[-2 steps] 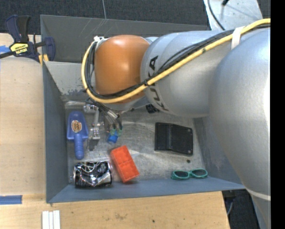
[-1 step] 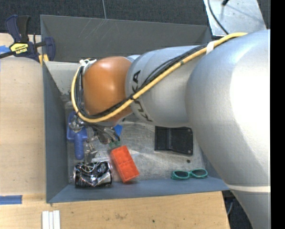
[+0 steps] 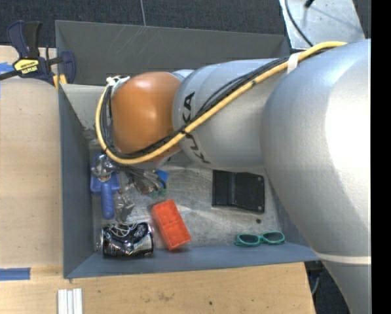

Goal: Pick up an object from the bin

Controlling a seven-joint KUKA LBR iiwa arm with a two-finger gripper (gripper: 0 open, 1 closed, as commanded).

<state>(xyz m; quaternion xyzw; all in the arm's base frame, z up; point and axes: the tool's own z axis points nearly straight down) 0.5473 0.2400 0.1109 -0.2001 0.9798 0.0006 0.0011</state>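
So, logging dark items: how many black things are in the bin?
2: a flat black pad right of centre, and a crumpled black packet in the near-left corner. The arm may hide more.

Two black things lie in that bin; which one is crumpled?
The shiny one in the lower-left corner, beside the orange block; the other is a flat rectangle farther right.

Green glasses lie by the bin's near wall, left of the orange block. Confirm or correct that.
Wrong on the side. The green glasses lie by the bin's near wall, but right of the orange block, not left of it. The camera view shows this.
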